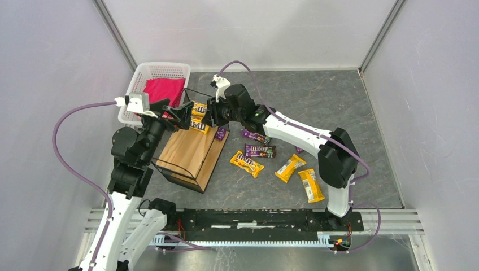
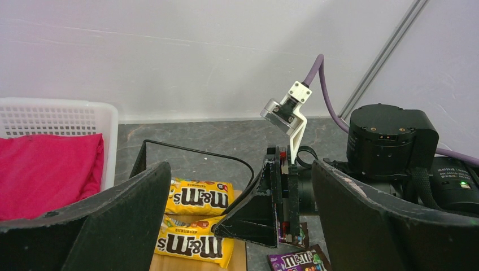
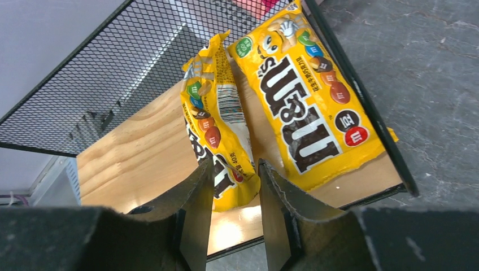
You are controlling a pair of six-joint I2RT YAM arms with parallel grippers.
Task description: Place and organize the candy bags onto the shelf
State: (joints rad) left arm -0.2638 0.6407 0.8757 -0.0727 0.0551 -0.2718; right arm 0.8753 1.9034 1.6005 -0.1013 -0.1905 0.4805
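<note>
Two glossy yellow candy bags [image 3: 305,107] lie side by side on the smooth wooden plank of the shelf [image 1: 189,149], inside its thin black wire frame. The right gripper [image 3: 235,172] is narrowly parted, with the crinkled end of one bag between its fingers [image 3: 192,214]. The left gripper [image 2: 240,169] stands wide beside them, holding nothing. More flat bags [image 1: 247,164], yellow and purple, lie scattered on the grey stone-patterned worktop [image 1: 316,101].
</note>
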